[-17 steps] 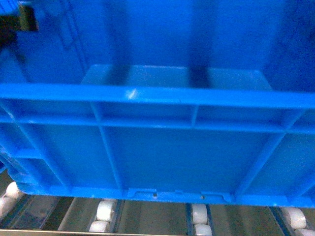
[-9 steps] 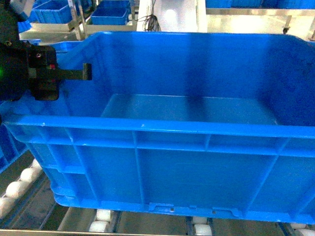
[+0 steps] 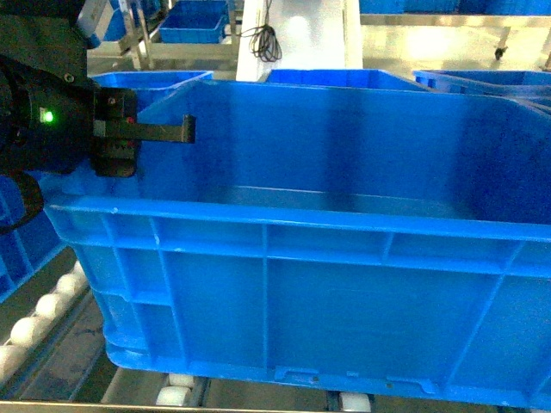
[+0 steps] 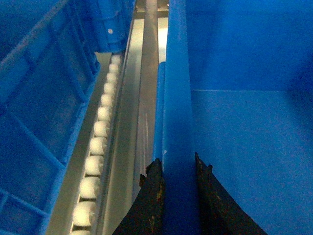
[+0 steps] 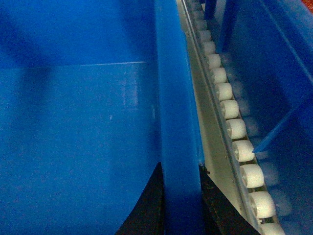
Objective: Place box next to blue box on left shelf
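- The large bright-blue open-top plastic crate (image 3: 327,284) fills the head view; its thick rim, ribbed near wall and small bottom-edge tab face the camera.
- The crate sits upright, opening upward, with its long axis running left to right across the head view.
- It rests over the metal-railed flow rack with rows of small white rollers (image 3: 39,323); rollers show below its near edge and at lower left.
- Only the head view shows the black left tool (image 3: 164,131) with a lit green lamp, reaching over the crate's left wall, and further blue crates (image 3: 189,26) in the background.
- The left wrist view alone shows the left tool's two dark fingers (image 4: 152,196) pressed on either side of the crate's left rim (image 4: 177,122): clamped on the crate. A roller row (image 4: 100,132) and a neighbouring blue crate wall (image 4: 44,98) lie to the left of it.
- The right wrist view shows the right tool (image 5: 181,205) likewise closed astride the crate's right rim, beside a roller row (image 5: 234,127) and another blue wall (image 5: 274,63).
- Compared with half a second earlier, the crate appears farther right in the head view, and more of the left arm is visible.
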Robot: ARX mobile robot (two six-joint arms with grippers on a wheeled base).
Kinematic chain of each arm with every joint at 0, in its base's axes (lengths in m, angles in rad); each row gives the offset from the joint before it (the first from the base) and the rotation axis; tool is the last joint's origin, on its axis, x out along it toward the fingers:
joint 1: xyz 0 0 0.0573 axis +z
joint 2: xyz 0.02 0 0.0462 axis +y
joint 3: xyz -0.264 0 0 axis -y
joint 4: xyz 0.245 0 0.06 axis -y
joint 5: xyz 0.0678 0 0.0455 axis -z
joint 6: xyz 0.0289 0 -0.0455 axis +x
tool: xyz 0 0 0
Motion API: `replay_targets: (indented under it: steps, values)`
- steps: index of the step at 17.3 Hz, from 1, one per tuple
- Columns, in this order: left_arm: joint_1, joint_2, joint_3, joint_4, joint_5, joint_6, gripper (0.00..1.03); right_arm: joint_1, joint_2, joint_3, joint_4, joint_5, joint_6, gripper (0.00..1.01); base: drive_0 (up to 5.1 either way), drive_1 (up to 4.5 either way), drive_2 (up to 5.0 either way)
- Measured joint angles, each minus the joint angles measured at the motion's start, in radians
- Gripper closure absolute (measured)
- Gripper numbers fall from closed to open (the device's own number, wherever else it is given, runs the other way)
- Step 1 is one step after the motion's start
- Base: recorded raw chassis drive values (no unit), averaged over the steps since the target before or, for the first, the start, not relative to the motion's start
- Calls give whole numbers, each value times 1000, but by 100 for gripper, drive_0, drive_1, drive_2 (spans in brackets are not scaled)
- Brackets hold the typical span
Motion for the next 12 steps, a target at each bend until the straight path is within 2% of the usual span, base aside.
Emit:
replay_targets:
  steps: [1, 2, 3, 4, 7, 10, 12]
  values:
    - [-5, 5, 0, -3, -7, -3, 92, -5, 0, 3, -1, -5, -5, 92, 0, 0, 0]
    - [-8, 20, 0, -55, -26, -28, 92, 0, 14, 13, -22, -9, -21, 92, 0, 0, 0]
    - [-3, 31, 0, -34, -58, 3, 78, 23, 16, 24, -38, 33, -21, 75, 0, 0, 0]
    - [22, 27, -3, 65, -78, 14, 58, 28, 7, 24, 19, 48, -11, 55, 0, 0, 0]
    - [61, -14, -3, 171, -91, 7, 38, 29, -68, 24, 166, 61, 1, 35, 0, 0, 0]
    - [72, -33, -3, 204, -95, 4, 31, 31, -105, 26, 222, 74, 2, 27, 0, 0, 0]
    - [77, -67, -4, 223, -97, 0, 16, 35, -144, 50, 256, 83, 3, 13, 0, 0, 0]
